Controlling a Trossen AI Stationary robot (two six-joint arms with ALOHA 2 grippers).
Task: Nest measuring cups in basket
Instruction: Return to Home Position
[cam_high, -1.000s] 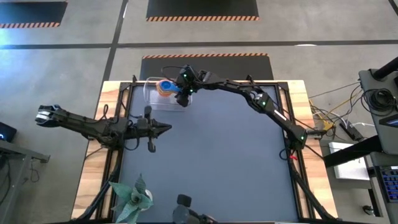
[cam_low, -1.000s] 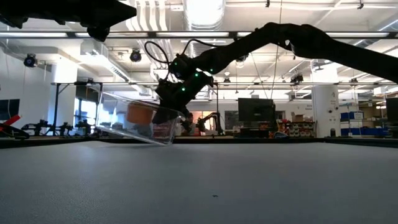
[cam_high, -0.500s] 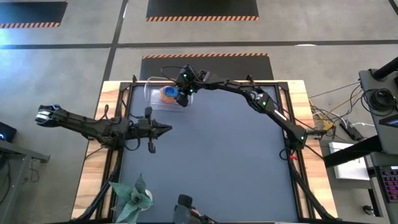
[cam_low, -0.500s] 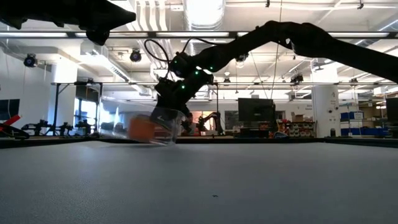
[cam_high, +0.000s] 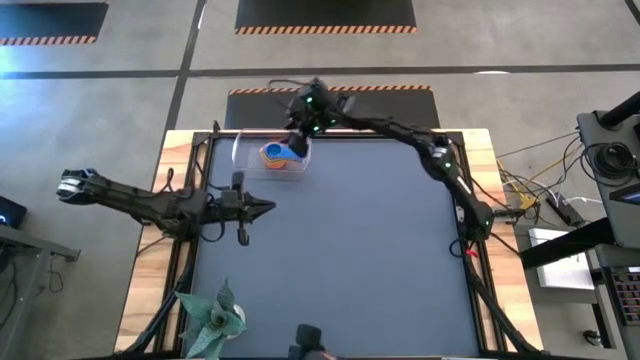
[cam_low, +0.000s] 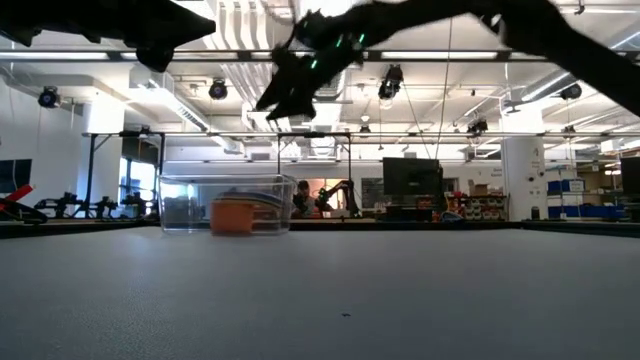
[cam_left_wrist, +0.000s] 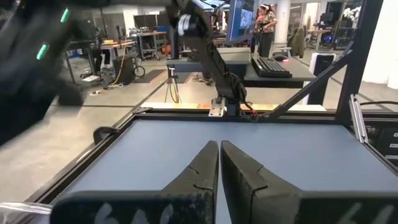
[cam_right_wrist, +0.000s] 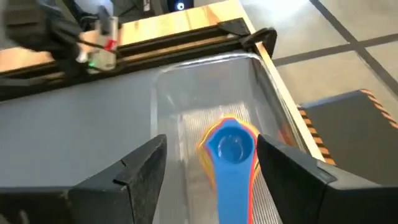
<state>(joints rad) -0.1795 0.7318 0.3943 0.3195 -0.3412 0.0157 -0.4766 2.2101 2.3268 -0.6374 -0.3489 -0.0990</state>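
Note:
The clear basket (cam_high: 248, 160) (cam_low: 180, 205) (cam_right_wrist: 169, 106) rests flat on its bottom at the far edge of the dark mat. Inside it is a nested stack of measuring cups (cam_high: 272, 152) (cam_low: 232, 213) (cam_right_wrist: 229, 148): a blue cup on top, with orange and yellow rims showing under it. A red rim shows too, just under the blue cup. My right gripper (cam_high: 296, 140) (cam_low: 268, 103) (cam_right_wrist: 210, 142) hangs open above the basket, well clear of its rim, pointing down at the stack. My left gripper (cam_high: 270, 207) (cam_left_wrist: 219, 165) waits shut at the mat's left side, off the table.
A pale green leafy thing (cam_high: 212, 318) lies at the near left corner. Wooden borders and black rails (cam_high: 200, 150) frame the mat. The mat's middle, right and near parts (cam_high: 360, 250) are free room. The basket stands close to the far rail (cam_right_wrist: 186, 37).
The basket was tipped up in my right gripper's hold, with one side off the mat. It has come down and now sits flat with the cups still inside. My right gripper has let go and risen, moving toward the far edge.

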